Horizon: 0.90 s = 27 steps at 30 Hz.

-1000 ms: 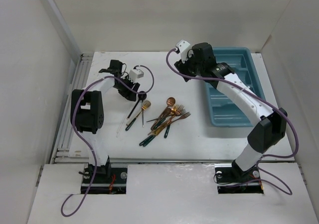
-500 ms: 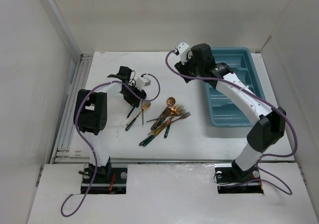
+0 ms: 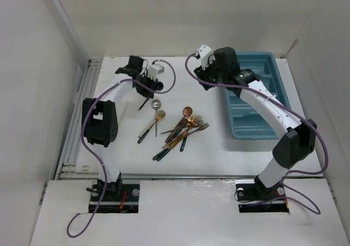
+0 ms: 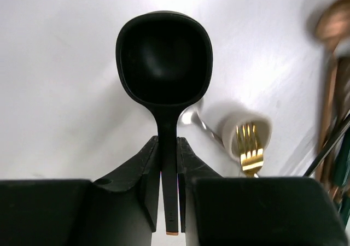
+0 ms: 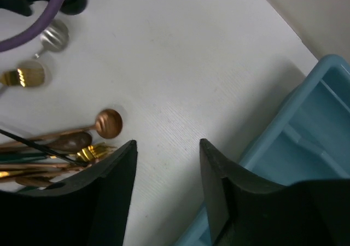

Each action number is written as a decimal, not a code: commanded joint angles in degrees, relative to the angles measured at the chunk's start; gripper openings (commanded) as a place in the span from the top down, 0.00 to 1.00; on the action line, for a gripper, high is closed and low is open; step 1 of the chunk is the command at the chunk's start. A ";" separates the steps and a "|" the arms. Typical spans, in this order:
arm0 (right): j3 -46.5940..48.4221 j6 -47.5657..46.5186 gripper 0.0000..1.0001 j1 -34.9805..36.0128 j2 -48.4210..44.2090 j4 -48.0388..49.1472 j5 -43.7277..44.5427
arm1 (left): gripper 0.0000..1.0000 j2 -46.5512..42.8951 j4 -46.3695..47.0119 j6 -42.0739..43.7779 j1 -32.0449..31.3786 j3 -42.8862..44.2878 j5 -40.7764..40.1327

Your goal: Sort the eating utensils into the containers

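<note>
My left gripper (image 3: 145, 88) is shut on the thin handle of a black spoon (image 4: 164, 57), whose bowl points away from the wrist camera above the white table. In the top view the black spoon (image 3: 143, 102) shows as a dark sliver under the left gripper (image 4: 168, 147). A pile of copper and gold eating utensils (image 3: 183, 130) with dark handles lies mid-table. My right gripper (image 3: 212, 77) hangs open with nothing in it, left of the teal tray of containers (image 3: 273, 65). The right gripper (image 5: 168, 147) has bare table between its fingers.
A silver spoon (image 3: 156, 104) and a gold fork (image 3: 159, 115) lie just right of the left gripper. The pile (image 5: 54, 147) is at the lower left of the right wrist view, and the tray (image 5: 306, 126) at its right. Purple cables loop from both wrists.
The left gripper has closed on the black spoon and risen toward the back of the table with it. The right gripper has narrowed a little and barely moved.
</note>
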 commanded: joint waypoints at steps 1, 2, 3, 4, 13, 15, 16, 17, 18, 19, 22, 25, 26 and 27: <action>-0.65 4.70 0.43 -6.08 -4.93 9.60 -8.14 | 1.00 -2.69 0.06 -5.02 -0.27 12.75 3.06; -1.62 8.29 0.39 -7.75 -5.80 12.69 -11.65 | 1.00 -2.69 0.59 -6.34 -0.80 18.26 3.06; -2.50 9.89 0.34 -8.90 -5.81 15.76 -17.60 | 1.00 -2.17 1.72 -10.61 -0.80 20.66 4.71; -3.12 11.12 0.27 -8.91 -5.81 20.58 -18.79 | 1.00 -2.17 3.21 -13.27 -0.80 22.69 6.04; -9.60 40.60 0.14 -7.76 -2.29 53.00 -27.32 | 1.00 -4.36 14.29 -19.78 -9.50 26.14 17.38; -16.01 45.13 0.14 -8.29 -3.70 65.30 -28.21 | 1.00 -4.36 15.70 -21.11 -9.50 26.14 18.00; -16.04 45.67 0.14 -8.29 -4.40 65.36 -28.21 | 1.00 -4.36 16.84 -22.16 -10.02 25.62 18.00; -16.83 45.68 0.14 -8.29 -4.41 65.36 -27.25 | 1.00 -4.36 16.85 -22.69 -10.03 25.61 18.00; -17.36 45.68 0.14 -8.29 -4.41 64.67 -26.63 | 1.00 -4.36 17.63 -22.70 -10.03 25.61 18.00; -17.36 45.68 0.14 -8.29 -3.88 64.66 -25.93 | 1.00 -4.36 18.16 -23.48 -10.03 25.61 18.00; -19.38 49.01 0.16 -8.99 -3.18 64.05 -24.43 | 1.00 -4.89 18.17 -24.02 -10.56 24.39 18.00; -21.65 49.54 0.19 -10.92 -4.75 63.44 -23.38 | 1.00 -4.89 20.36 -23.06 -11.26 22.63 15.99; -22.28 47.72 0.19 -12.23 -7.63 61.86 -21.90 | 1.00 -4.19 22.72 -22.44 -11.96 21.84 13.54; -22.28 46.39 0.19 -12.25 -9.66 58.63 -21.88 | 1.00 -3.67 24.22 -22.43 -12.83 21.83 13.52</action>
